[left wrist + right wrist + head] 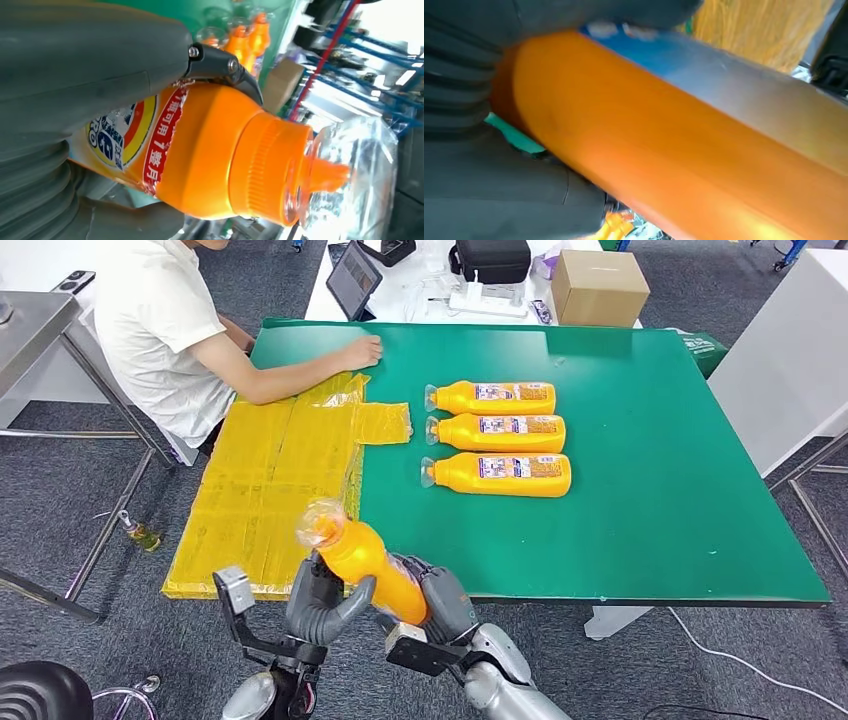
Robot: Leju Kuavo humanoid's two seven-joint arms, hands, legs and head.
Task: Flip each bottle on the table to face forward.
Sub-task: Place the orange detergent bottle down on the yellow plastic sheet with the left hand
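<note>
I held the orange bottle [365, 562] off the table's [650, 520] near edge, at seven o'clock from the three lying bottles [497, 439], left hand [322, 602] and right hand [438, 605] both clamped around it. The glossy body could have slipped during regripping.

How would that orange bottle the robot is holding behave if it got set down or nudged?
The held bottle looks rounded and smooth, so it would probably roll lying down and may slip. The three bottles on the table lie on their sides. Both hands, left and right, grip it, hinting at some weight.
</note>
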